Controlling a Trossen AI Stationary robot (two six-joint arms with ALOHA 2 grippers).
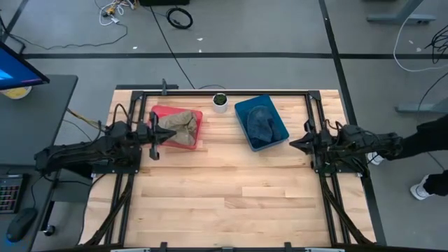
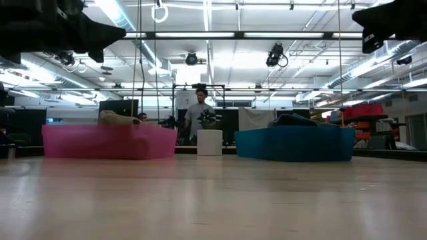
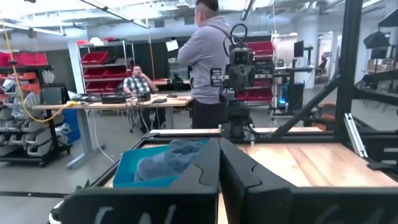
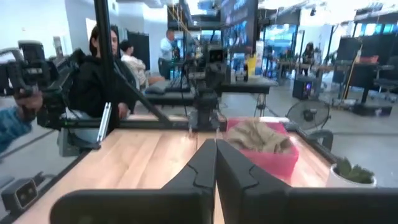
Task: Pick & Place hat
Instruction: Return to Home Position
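Finds the caps [image 1: 180, 126] heaped in the red bin [image 1: 165, 110] at far left of the bench [image 1: 231, 196], hence holds left hand [image 1: 155, 133] beside it and right hand [image 1: 292, 143] at right pinched shut, empty, raised clear, likely for homing.

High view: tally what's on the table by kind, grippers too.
Bins: 2, red bin and blue bin.
Hat heaps: 2, brown heap in red, blue heap in blue; hats per heap unclear.
Potted plant: 1.
Grippers: 2, left gripper, right gripper, both shut.
Total: 7.
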